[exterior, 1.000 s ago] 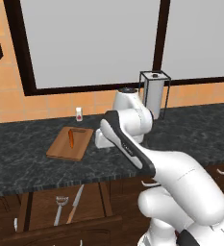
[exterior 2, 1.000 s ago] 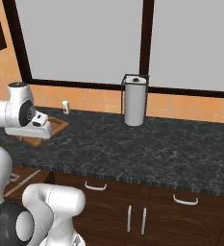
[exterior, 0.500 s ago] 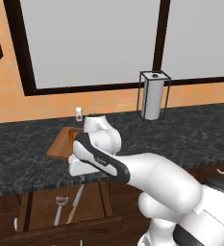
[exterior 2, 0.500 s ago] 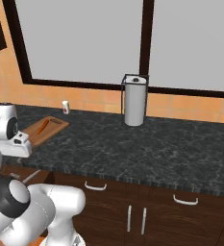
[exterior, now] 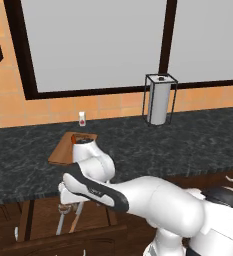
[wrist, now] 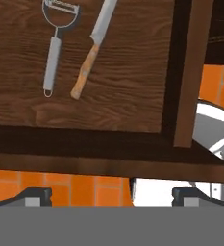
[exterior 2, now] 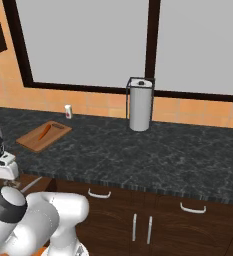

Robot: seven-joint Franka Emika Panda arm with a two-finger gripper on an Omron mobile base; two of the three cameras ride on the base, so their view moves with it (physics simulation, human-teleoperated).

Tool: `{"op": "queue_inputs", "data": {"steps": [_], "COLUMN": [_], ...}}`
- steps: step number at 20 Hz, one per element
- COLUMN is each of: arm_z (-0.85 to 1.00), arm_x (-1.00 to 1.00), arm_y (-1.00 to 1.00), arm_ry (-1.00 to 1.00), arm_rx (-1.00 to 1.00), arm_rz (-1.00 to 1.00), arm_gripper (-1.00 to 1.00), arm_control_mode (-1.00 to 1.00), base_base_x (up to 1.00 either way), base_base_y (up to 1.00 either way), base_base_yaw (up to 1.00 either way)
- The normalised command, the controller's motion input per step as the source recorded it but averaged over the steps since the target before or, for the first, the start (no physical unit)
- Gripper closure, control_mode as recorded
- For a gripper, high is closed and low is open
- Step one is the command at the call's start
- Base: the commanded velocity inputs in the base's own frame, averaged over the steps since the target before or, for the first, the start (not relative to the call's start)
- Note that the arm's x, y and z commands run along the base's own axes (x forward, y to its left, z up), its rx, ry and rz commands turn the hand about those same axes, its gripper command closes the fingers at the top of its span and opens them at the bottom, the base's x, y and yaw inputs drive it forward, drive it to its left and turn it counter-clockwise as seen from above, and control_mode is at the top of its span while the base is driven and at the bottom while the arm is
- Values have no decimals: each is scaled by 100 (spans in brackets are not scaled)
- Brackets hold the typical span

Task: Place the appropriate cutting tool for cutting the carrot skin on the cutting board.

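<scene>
The grey metal peeler [wrist: 55,44] lies in an open wooden drawer [wrist: 132,86], forked head toward the top of the hand view. The brown-handled knife [wrist: 90,50] lies just right of it. My gripper [wrist: 112,197] hangs open above the drawer's near edge, apart from both tools, with nothing between its fingertips [wrist: 35,196]. On the counter, the cutting board [exterior 2: 37,140] carries the small orange carrot [exterior 2: 45,131]. In the left base view my arm covers much of the board [exterior: 60,152], and the peeler [exterior: 62,221] shows in the drawer below the gripper [exterior: 70,199].
A paper towel holder [exterior: 159,100] stands at the back of the dark stone counter [exterior: 198,145]. A small white bottle [exterior 2: 68,111] sits by the wall behind the board. Closed cabinet doors [exterior 2: 138,225] run under the counter to the right.
The arm has swung from over the cutting board down and forward, off the counter's front edge. The hand now hangs over the open drawer.
</scene>
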Motion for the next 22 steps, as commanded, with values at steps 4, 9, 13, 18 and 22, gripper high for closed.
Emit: {"op": "queue_inputs", "data": {"steps": [4,9,13,18,22], "arm_z": [-54,-45,-47,-36,-40], "arm_x": [-11,23,36,25,-2], "arm_y": [37,45,40,29,16], "arm_ry": [0,3,7,8,13], "arm_rx": [-1,-9,-12,-13,-10], "arm_rz": [-13,-13,-10,-6,0], "arm_gripper": [-100,-100,-100,-100,-100], "arm_control_mode": [-100,-100,-100,-100,-100], "base_base_x": [0,0,0,0,0], "base_base_y": [0,0,0,0,0], "base_base_yaw": [0,0,0,0,0]}}
